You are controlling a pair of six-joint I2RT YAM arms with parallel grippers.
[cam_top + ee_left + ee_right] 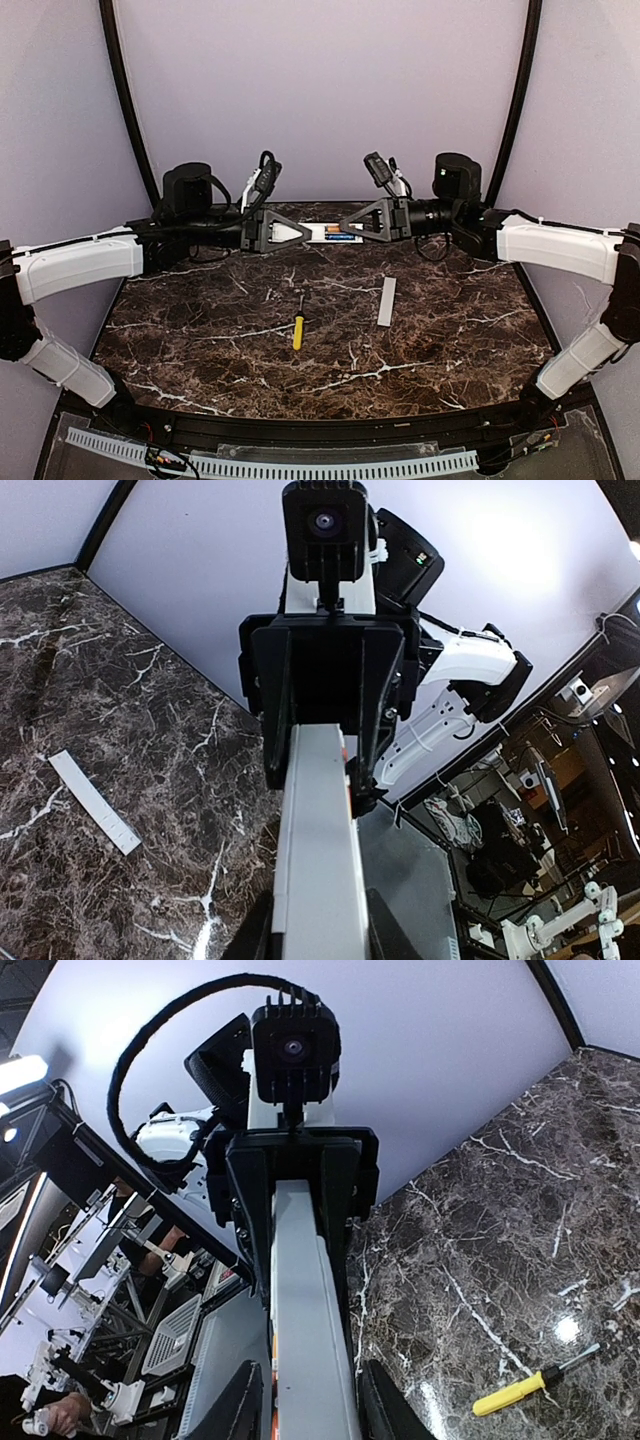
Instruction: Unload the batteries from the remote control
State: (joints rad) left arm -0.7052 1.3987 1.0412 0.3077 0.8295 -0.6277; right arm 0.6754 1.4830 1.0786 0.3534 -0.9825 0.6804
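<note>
The white-grey remote control (pixel 328 233) is held level in the air over the back of the table, one end in each gripper. My left gripper (pixel 302 232) is shut on its left end and my right gripper (pixel 352 230) is shut on its right end. The orange-red battery (pixel 332 228) and the blue battery (pixel 334 238) show in the open compartment between the fingertips. In the left wrist view the remote (pixel 318 850) runs between my fingers (pixel 392 942), with an orange sliver (pixel 347 780) at its edge. The right wrist view shows the remote (pixel 305 1300) the same way.
The flat white back cover (pixel 386 301) lies on the marble table (pixel 200 350) right of centre, and also shows in the left wrist view (pixel 95 802). A yellow-handled screwdriver (pixel 297 330) lies near the middle; it also shows in the right wrist view (pixel 525 1392).
</note>
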